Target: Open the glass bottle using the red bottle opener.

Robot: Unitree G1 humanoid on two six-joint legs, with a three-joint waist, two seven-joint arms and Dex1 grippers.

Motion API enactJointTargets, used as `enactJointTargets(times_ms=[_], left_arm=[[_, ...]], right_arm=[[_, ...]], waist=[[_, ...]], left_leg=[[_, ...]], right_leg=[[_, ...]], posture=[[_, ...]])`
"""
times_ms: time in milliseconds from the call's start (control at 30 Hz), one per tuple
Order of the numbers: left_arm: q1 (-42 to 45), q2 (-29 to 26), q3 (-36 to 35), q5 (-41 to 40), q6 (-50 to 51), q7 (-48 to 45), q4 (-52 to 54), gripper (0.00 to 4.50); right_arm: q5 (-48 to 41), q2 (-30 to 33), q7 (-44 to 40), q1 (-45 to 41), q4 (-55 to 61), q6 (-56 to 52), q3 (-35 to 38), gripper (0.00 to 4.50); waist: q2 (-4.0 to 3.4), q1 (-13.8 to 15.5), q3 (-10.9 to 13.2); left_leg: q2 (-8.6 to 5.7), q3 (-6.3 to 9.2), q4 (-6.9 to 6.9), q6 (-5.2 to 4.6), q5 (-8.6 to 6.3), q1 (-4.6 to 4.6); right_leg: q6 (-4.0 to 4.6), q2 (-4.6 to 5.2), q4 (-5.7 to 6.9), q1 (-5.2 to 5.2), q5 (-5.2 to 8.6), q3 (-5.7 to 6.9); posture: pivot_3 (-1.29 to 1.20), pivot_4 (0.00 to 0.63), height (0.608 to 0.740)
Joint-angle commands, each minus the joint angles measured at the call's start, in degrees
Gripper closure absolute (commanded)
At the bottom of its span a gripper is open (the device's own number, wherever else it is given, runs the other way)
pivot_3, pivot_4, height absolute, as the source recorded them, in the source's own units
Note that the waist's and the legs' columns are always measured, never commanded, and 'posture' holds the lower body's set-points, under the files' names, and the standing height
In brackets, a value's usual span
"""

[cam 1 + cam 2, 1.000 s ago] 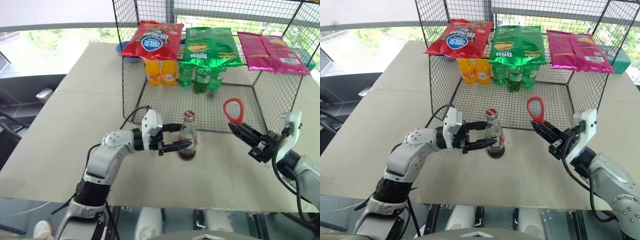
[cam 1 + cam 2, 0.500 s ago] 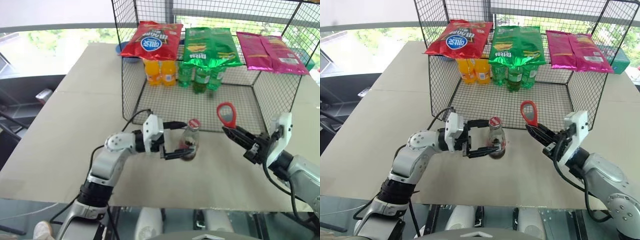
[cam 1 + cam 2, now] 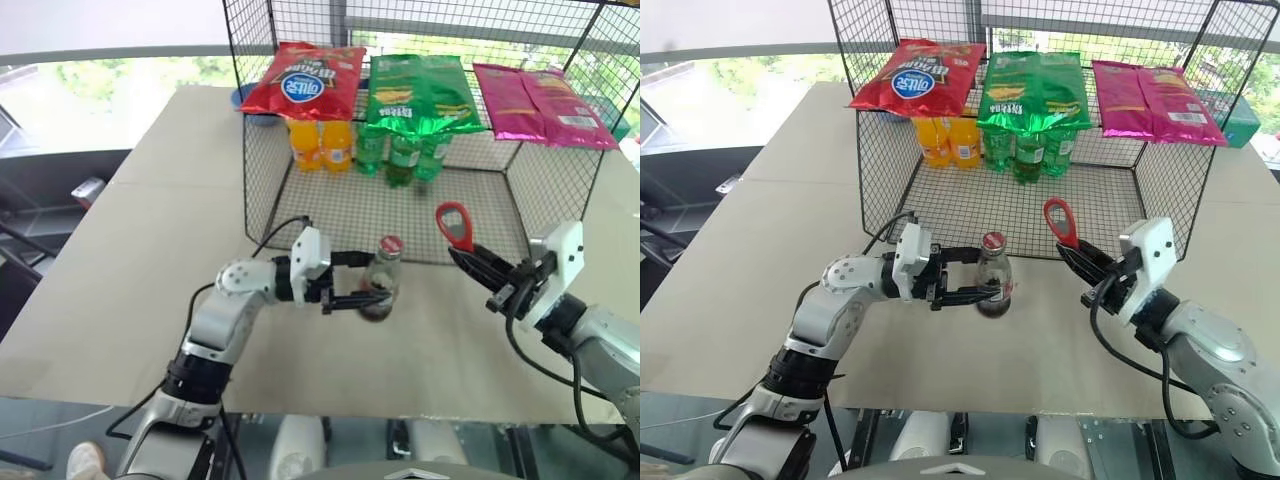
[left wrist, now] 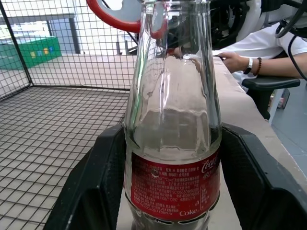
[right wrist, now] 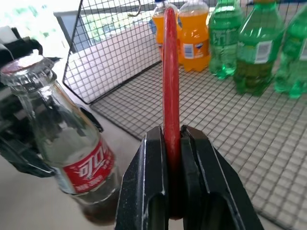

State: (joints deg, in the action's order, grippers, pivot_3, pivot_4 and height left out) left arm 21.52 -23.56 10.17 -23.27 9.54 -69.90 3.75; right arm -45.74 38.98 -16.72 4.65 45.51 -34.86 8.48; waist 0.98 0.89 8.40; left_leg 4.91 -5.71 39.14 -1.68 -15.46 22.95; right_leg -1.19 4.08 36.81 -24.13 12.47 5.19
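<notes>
The glass bottle (image 3: 380, 284) stands at the centre of the head view, just below the front edge of the wire cage (image 3: 262, 165), its red cap (image 3: 391, 244) in place. The left gripper (image 3: 352, 280) reaches in from the left with its black fingers (image 4: 98, 182) cupped on both sides of the bottle's body; they look pressed to the glass, though the wrist view doesn't quite settle whether contact is firm. To the right of centre, the right gripper (image 3: 478, 267) is clamped tight on the handle of the red bottle opener (image 3: 454, 226), whose loop points up and sits apart from the cap, at about its height.

Judging from this, the step is bringing the opener to the cap. It would go best with the loop turned flat over the cap, its lip hooked under the crimped edge, then levered upward while the left gripper braces the bottle low so it cannot tip.
</notes>
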Motion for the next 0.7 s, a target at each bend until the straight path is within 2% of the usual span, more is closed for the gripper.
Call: enactJointTargets(times_ms=[33,167,300,367,500,700], left_arm=[[1.31,0.33,0.2,-1.33,-0.62,-1.25,0.29,2.2],[1.98,0.36,0.15,-1.88,0.55,-1.69,0.27,2.2],[2.21,0.67,0.11,-1.82,0.97,-1.68,0.27,2.2],[2.38,1.01,0.02,-1.83,1.29,-1.45,-0.11,2.2],[2.74,1.16,-0.17,-1.94,1.91,-1.5,-0.52,2.2],[3.0,1.28,-0.39,-2.03,2.53,-1.5,-0.85,2.2]], right_arm=[[12.4,2.2,0.62,-0.39,5.09,4.12,-3.54,4.5],[29.8,4.48,2.6,-0.59,7.65,10.11,-10.71,4.5],[42.87,5.14,2.26,0.77,7.57,17.21,-16.05,4.5],[51.65,5.54,2.73,1.97,5.13,23.92,-19.51,4.5],[59.4,3.46,3.8,4.2,1.21,32.91,-21.3,4.5],[64.62,3.03,1.9,5.23,-3.04,41.91,-20.82,4.5]], waist=[[0.0,-0.02,0.0],[-0.01,-0.02,0.01],[0.0,-0.01,0.01],[0.0,0.0,0.01],[0.01,-0.02,0.01],[0.01,-0.02,0.01]], left_leg=[[0.0,0.01,0.0,0.0,0.0,0.0],[0.0,0.01,0.0,0.0,0.0,0.01],[0.0,0.02,-0.01,0.01,0.0,0.02],[0.0,0.01,-0.01,0.01,0.0,0.04],[0.0,-0.06,0.0,0.01,0.0,0.03],[0.0,-0.17,0.0,0.02,0.0,0.0]], right_leg=[[-0.01,0.0,0.0,-0.01,0.01,-0.02],[-0.03,0.0,-0.01,-0.02,0.04,-0.01],[-0.01,0.0,-0.02,-0.04,0.09,-0.01],[-0.01,0.01,-0.04,-0.04,0.09,0.01],[-0.01,0.01,-0.05,-0.03,0.11,0.01],[0.01,0.01,-0.05,-0.02,0.12,0.0]], posture=[[0.0,0.15,0.74],[0.0,0.15,0.74],[0.0,0.15,0.74],[0.0,0.15,0.74],[0.0,0.15,0.74],[0.0,0.15,0.74]])
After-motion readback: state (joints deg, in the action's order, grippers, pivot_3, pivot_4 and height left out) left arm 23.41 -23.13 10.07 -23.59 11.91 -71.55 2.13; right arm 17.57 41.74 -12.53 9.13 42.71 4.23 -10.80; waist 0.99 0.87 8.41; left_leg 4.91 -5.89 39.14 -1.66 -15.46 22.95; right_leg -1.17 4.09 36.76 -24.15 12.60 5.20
